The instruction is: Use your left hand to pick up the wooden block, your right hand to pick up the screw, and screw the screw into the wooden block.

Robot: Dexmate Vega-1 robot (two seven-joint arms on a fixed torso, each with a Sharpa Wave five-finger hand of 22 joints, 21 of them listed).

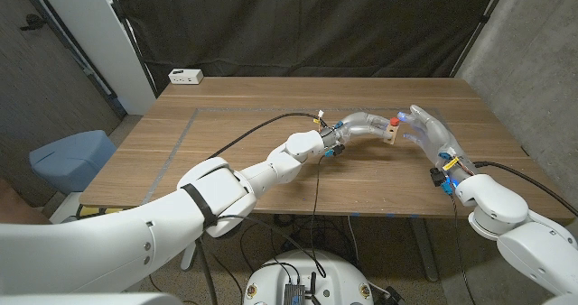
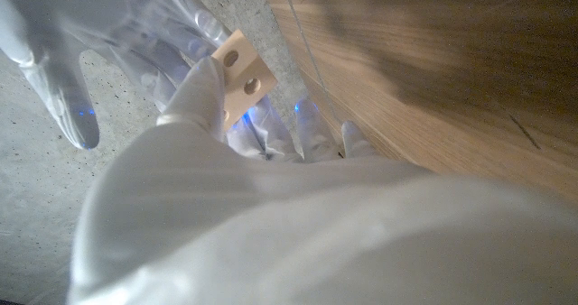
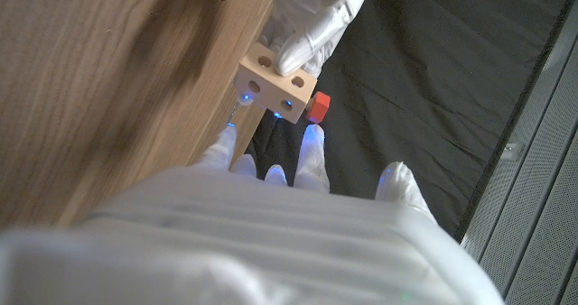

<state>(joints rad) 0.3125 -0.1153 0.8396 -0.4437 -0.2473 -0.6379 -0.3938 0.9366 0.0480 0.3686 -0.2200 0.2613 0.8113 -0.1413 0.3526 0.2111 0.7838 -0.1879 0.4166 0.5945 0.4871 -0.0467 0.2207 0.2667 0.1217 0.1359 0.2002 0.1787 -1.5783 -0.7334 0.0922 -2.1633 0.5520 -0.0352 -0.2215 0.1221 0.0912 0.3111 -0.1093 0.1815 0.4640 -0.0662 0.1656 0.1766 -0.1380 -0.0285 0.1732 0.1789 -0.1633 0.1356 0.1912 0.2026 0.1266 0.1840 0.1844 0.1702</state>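
Wooden bench [image 1: 271, 152], black curtain [image 1: 316, 25] behind it, grey concrete wall [image 1: 533, 61] on the robot's right. A white power strip [image 1: 185, 76] sits at the far edge, well apart from both hands.

Left hand [image 1: 357, 126] grips the wooden block [image 1: 391, 132] at its fingertips, held up off the bench. The block's drilled holes show in both wrist views.

The red-headed screw [image 1: 395, 120] sits on the block's upper side, next to the left fingertips; can't tell how far in it is.

Right hand [image 1: 432, 135] sits just beside the block, opposite the left hand, fingers spread and reaching toward it. It isn't grasping the screw; can't tell whether it touches.
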